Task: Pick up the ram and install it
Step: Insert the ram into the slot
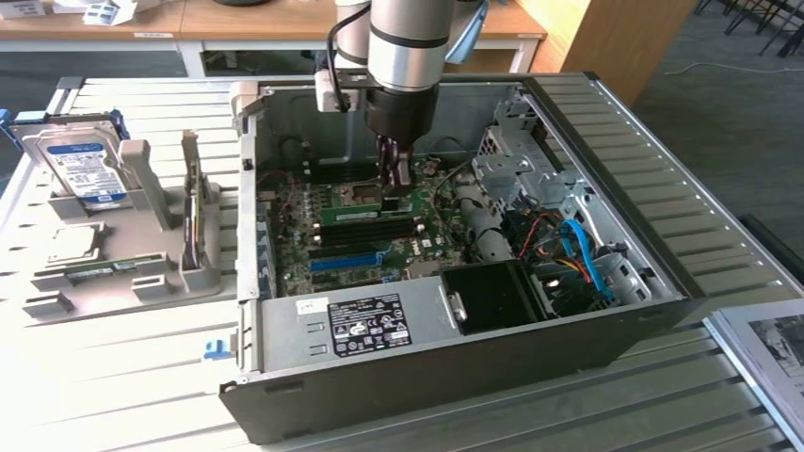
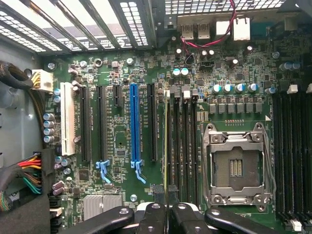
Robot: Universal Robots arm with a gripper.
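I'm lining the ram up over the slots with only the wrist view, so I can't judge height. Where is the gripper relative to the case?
Observer: The gripper is down inside the open case, and its fingertips appear close above the motherboard.
Operator: The ram is edge-on over the slots here. Is anything beside the arm?
Observer: Blue cables lie toward the exterior view's right, apart from the gripper.
Operator: And outside the case?
Observer: A grey holder on the exterior view's left carries the hard drive upright.
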